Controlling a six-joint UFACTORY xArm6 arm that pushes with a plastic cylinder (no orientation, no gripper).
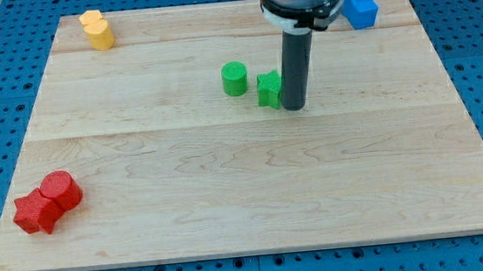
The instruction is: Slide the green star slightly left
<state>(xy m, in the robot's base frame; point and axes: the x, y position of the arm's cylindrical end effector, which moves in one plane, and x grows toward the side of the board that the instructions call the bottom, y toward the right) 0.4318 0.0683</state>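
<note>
The green star (268, 89) lies on the wooden board (246, 188) a little above centre. My tip (294, 107) stands right against the star's right side, touching it or nearly so. A green cylinder (234, 78) stands just left of the star, a small gap apart.
A yellow block (97, 30) sits at the view's top left. A blue block (358, 8) sits at the top right, partly behind the arm. A red cylinder (60, 190) and a red star (35, 212) touch each other at the bottom left.
</note>
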